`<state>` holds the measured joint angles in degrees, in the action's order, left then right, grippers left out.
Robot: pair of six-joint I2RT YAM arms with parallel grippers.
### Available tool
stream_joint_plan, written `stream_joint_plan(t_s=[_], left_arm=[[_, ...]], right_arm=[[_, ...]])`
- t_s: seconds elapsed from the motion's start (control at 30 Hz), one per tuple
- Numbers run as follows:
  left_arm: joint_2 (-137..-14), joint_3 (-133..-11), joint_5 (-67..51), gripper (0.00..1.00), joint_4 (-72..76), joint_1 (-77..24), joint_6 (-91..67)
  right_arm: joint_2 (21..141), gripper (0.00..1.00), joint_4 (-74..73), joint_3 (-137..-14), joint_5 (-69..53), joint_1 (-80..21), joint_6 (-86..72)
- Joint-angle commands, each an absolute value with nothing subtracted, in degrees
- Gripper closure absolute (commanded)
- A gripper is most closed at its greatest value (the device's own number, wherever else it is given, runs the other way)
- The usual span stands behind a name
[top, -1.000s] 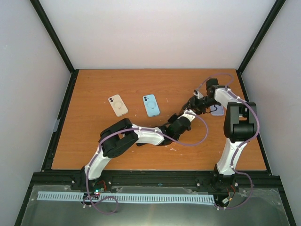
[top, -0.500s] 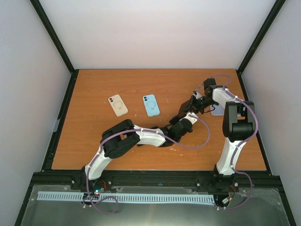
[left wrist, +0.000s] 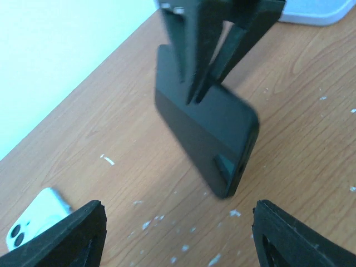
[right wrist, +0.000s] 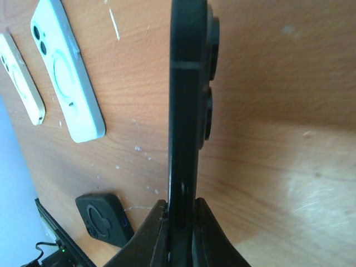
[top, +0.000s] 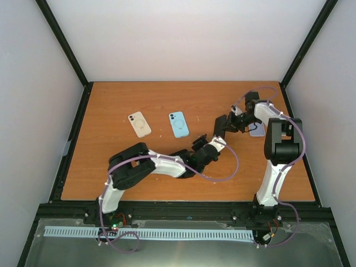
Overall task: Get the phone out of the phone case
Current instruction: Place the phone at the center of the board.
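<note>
Pinching the slim black phone edge-on above the wooden desk, our right end effector is clamped tight. Our left end effector sits wide open beside it, gripping nothing.

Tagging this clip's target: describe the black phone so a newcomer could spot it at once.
On the wooden table, look right of centre. There the right gripper pinches the black phone and holds it up on edge. It is the only phone held; the cream phone and blue phone to its left lie flat.
</note>
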<state>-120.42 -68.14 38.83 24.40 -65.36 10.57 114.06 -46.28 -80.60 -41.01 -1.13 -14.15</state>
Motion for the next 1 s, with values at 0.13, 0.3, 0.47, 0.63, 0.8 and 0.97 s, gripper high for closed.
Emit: stream_joint_plan(t_s=[0.13,0.3,0.47,0.63,0.8,0.97], left_arm=[[-101.84,-58.28,35.01,0.27,21.31,-62.89,-4.37],[-94.0,-54.72,32.85,0.27,18.75,-61.33,-7.66],[-90.31,-53.26,29.94,0.26,17.27,-58.85,-11.13],[-90.21,-52.81,30.14,0.26,16.66,-57.86,-10.79],[-90.09,-52.19,28.76,0.26,16.7,-57.69,-12.6],[-90.85,-52.36,28.44,0.26,16.53,-57.66,-13.53]], right_arm=[[115.72,0.97,-46.22,-84.74,-50.0,3.5,-0.15],[117.92,0.97,-45.47,-85.28,-55.33,3.74,0.92],[121.84,0.97,-43.94,-86.85,-57.53,3.66,0.54],[127.61,0.97,-48.26,-91.66,-58.5,3.65,3.66],[131.85,0.96,-49.81,-94.14,-60.06,3.54,3.77],[133.0,0.94,-46.85,-93.61,-60.47,3.13,0.83]])
